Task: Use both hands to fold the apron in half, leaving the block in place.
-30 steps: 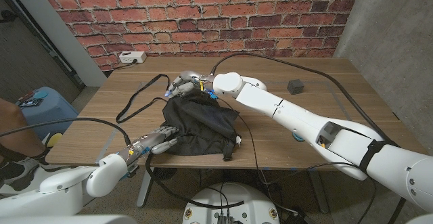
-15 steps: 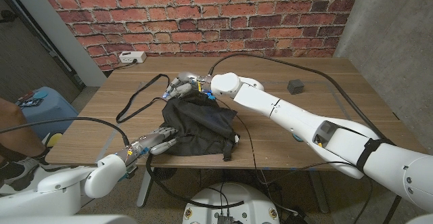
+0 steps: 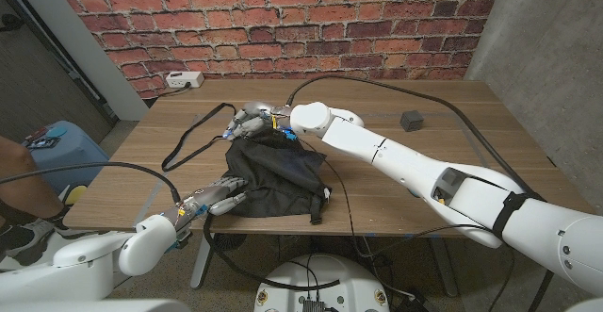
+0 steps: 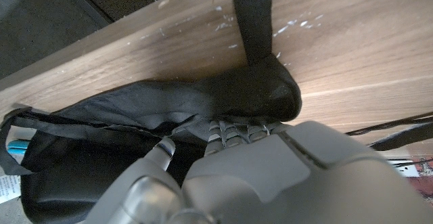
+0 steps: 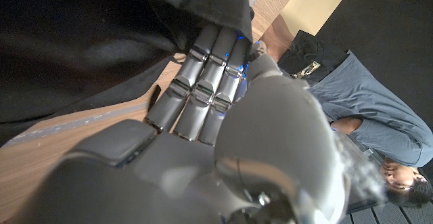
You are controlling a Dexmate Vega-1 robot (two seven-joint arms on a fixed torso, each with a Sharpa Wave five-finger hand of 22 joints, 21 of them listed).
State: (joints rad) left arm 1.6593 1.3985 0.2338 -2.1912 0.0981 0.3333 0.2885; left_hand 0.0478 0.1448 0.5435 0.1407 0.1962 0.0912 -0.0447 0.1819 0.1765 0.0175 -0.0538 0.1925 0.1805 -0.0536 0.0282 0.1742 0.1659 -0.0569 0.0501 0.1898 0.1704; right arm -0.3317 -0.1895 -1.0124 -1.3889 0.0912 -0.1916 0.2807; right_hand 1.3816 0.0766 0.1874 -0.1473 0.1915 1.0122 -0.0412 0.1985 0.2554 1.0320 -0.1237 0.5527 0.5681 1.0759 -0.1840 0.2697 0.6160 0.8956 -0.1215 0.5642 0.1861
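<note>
Black apron (image 3: 278, 172) bunched, right robot hand gripping

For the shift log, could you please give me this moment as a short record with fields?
surface: wooden table
cloth: black fabric apron, bunched into a heap near the table's front edge, one long strap trailing off to the left
left hand: rests open against the apron's near left edge, fingers under the cloth
right hand: holds the apron's far edge, fingers tucked into the fabric
block: small dark grey block, far right of the table, apart from the apron
fold: not finished
</note>
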